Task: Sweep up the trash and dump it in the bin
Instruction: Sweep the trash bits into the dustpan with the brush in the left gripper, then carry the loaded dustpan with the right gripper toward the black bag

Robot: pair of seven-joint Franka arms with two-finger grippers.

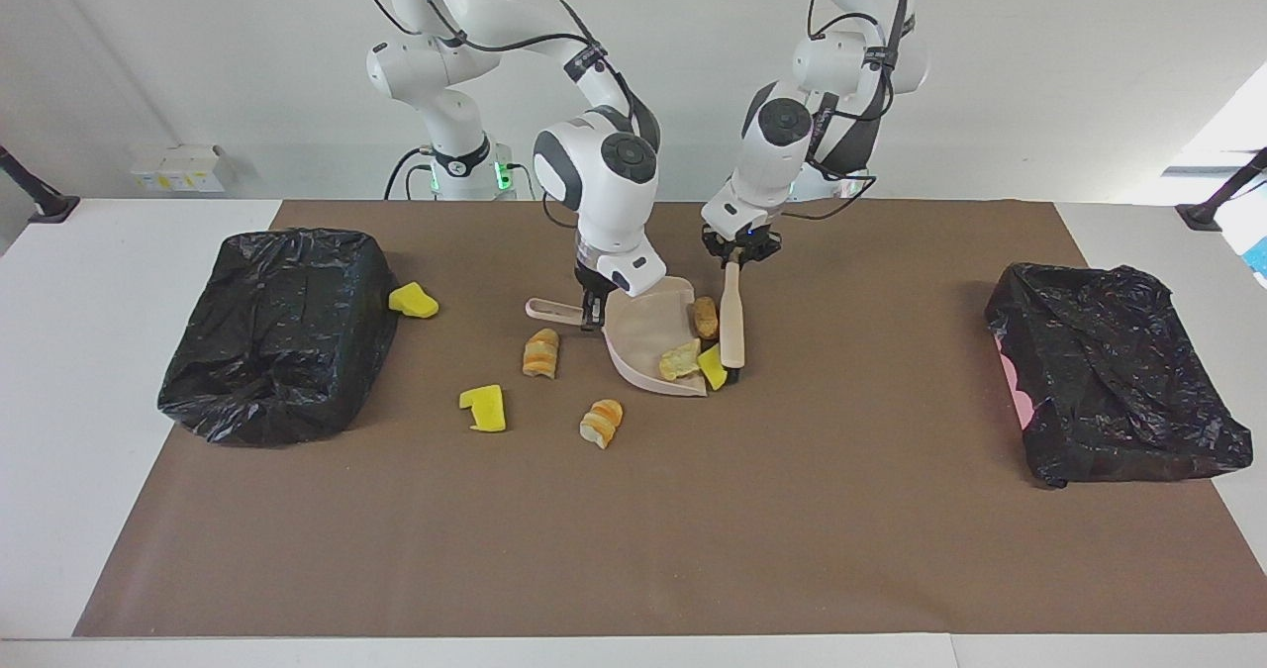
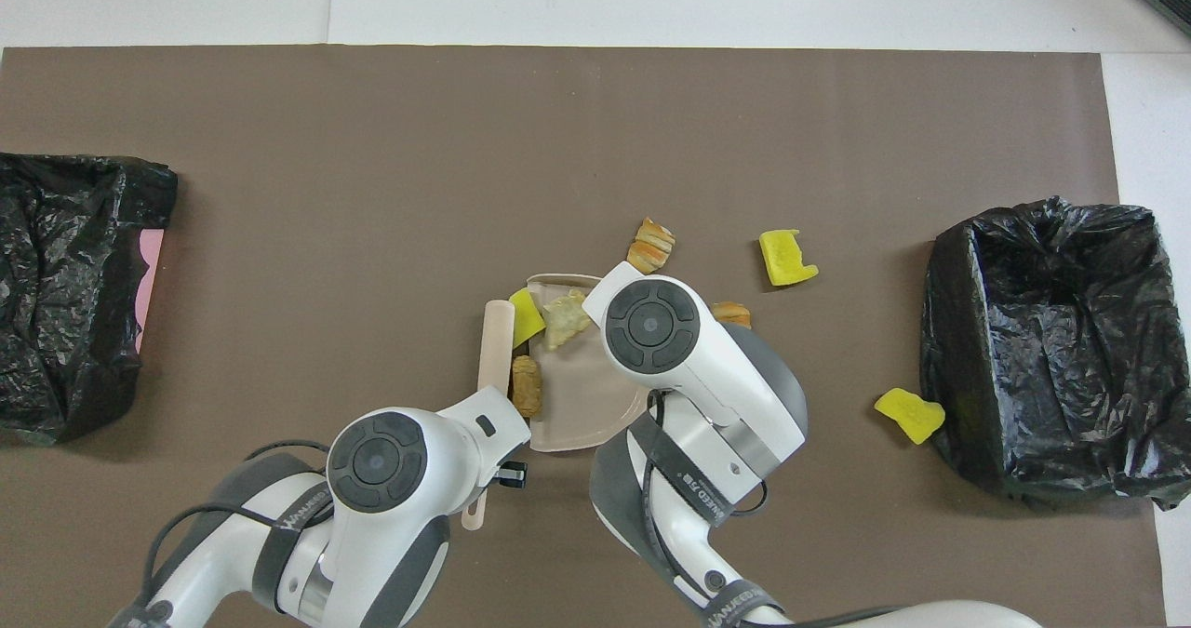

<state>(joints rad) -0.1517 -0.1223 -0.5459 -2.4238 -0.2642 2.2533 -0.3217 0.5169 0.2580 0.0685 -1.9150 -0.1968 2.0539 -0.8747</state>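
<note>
Left arm [image 1: 782, 143] angled down, gripping brush [image 1: 731, 327]

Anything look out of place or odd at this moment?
One thing: a yellow foam chunk lies against the wall of the black-bagged bin at the right arm's end, on the mat rather than in it. Otherwise the scattered scraps suit a sweep in progress; brush and dustpan look normal.
</note>
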